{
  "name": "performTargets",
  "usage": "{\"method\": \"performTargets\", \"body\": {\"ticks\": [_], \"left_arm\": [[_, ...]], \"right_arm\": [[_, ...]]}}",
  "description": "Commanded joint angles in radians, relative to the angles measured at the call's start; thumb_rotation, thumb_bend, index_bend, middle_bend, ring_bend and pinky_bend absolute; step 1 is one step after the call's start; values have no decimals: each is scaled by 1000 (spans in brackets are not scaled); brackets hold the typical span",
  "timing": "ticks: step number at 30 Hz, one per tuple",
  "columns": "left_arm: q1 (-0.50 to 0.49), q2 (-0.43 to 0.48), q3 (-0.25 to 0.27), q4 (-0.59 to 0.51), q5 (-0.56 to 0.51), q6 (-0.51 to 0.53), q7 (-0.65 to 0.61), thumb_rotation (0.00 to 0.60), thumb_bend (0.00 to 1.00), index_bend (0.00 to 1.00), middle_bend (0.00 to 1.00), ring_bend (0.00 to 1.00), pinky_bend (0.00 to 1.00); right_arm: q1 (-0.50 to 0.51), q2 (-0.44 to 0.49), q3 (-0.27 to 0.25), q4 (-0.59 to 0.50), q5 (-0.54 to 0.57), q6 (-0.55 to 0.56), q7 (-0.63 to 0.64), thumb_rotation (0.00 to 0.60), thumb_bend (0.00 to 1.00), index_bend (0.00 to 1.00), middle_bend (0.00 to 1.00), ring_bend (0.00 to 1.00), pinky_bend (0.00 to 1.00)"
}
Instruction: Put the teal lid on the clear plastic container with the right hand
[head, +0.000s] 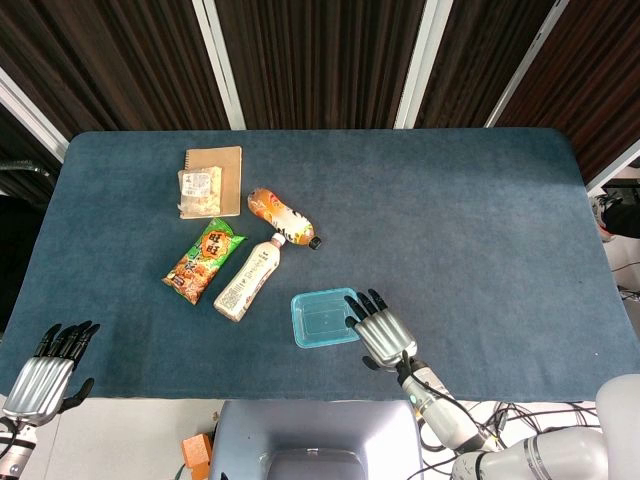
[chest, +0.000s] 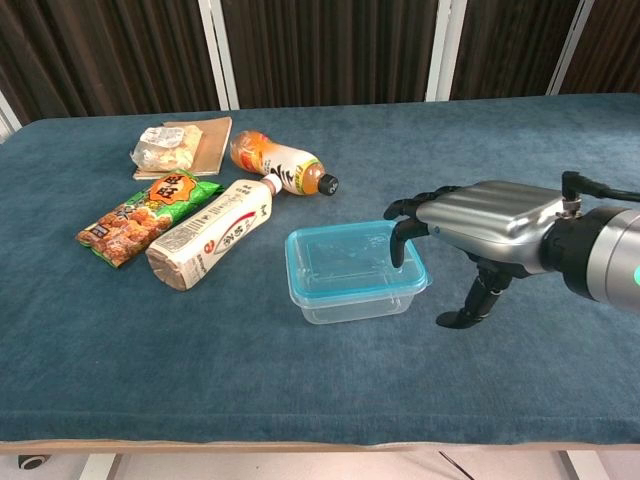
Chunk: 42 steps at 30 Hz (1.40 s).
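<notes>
While your right hand (chest: 478, 220) hovers: fingers spread, gripping nothing, beside the container (chest: 352, 288).
Lid (chest: 345, 256): seated on container.
Left hand (head: 40, 372): open, over table's near-left corner.

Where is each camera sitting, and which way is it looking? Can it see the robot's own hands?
Head view: up high, looking straight down on the blue table; it shows the left hand over the near-left corner and the right hand beside the clear plastic container.
Chest view: low at the table's near edge, looking across it toward the dark wall; only the right hand shows, fingers over the container's right rim.
Both share the right hand, the container with its teal lid on, the bottles and snacks.
</notes>
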Motion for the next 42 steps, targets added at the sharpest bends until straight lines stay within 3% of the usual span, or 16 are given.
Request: {"method": "performTargets", "body": {"ticks": [1,18,27,33,36,39,42], "left_arm": [[0,1,-1,0,-2,-1,-2,600,351,0,75,87,0],[0,2,0,10,-2,0,-16,600,352,0,76,87,0],[1,5,-1,16,-5,1,-26,600,351,0,76,87,0],[0,7,-1,8,0,3,-19,600,352,0,76,87,0],[-1,9,-1,5,0,3,-18,600,352,0,76,87,0],[0,11,-1,6,-3,2,-17,600,355,0,76,87,0],[3,16,-2,6,-8,4,-20,600,356,0,76,87,0]], "right_arm": [[-1,0,0,2,5,-7,-2,600,152,309,25,0,0],[-10,-17,0,34,9,-27,-5,600,152,298,18,0,0],[0,-16,70,-9,-5,-6,12,600,159,244,14,0,0],[68,-95,157,39,116,-7,-68,600,242,242,9,0,0],[113,-150,197,82,195,-14,-106,600,339,254,5,0,0],[140,-181,207,108,225,-14,-131,600,440,281,3,0,0],[158,-205,207,130,243,-9,-148,600,478,295,2,0,0]]}}
